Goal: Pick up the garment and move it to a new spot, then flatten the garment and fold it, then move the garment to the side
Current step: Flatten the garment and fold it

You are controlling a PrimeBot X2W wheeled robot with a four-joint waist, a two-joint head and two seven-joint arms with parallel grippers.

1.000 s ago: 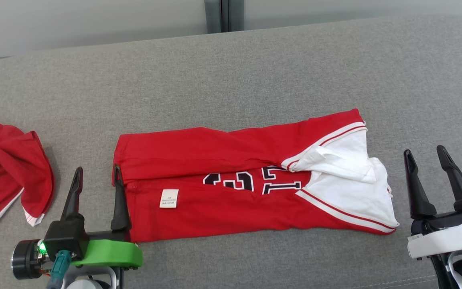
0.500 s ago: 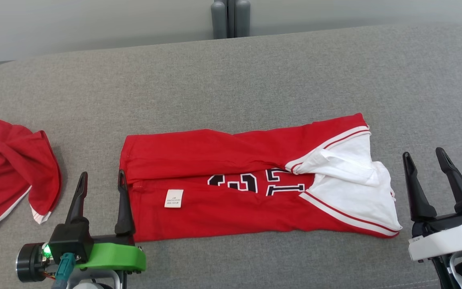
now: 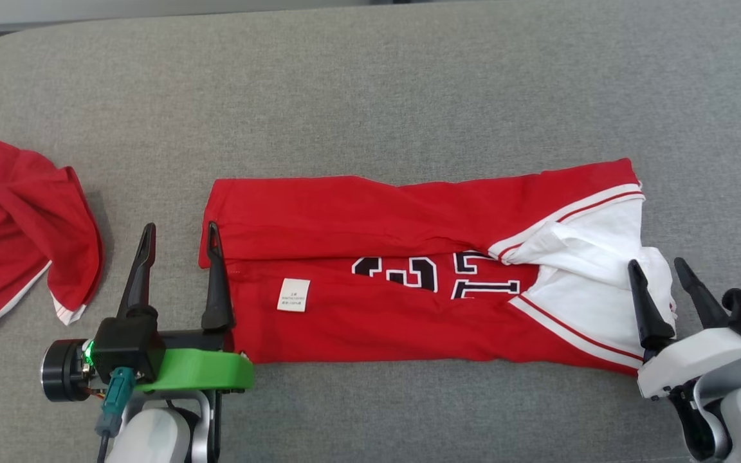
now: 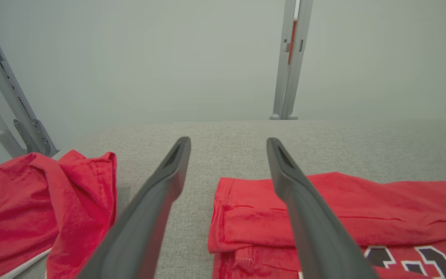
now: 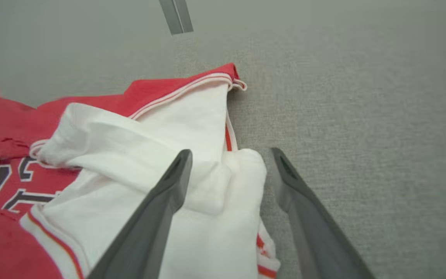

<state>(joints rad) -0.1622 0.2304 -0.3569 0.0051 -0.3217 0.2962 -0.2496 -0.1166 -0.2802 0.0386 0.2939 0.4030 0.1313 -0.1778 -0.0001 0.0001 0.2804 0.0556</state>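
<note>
The garment (image 3: 370,238) is a red jersey with black-and-white numbers and a white end, folded lengthwise and lying flat across the grey cushion (image 3: 370,96). My left gripper (image 3: 179,226) is open at the garment's left edge, with its right finger over the red hem. In the left wrist view the left gripper (image 4: 227,140) straddles that hem of the garment (image 4: 362,209). My right gripper (image 3: 655,262) is open at the white right end. In the right wrist view the right gripper (image 5: 230,151) has the white fabric of the garment (image 5: 161,135) between and under its fingers.
A second red garment (image 3: 17,225) lies crumpled at the far left of the cushion, close to my left gripper; the left wrist view shows this second red garment (image 4: 33,205) too. Behind the cushion stand a pale wall and a metal post (image 4: 290,58).
The camera has tilted down, shifting the whole picture. My right gripper has moved left, over the garment's white end. The left gripper stays at the left hem. Both remain open.
</note>
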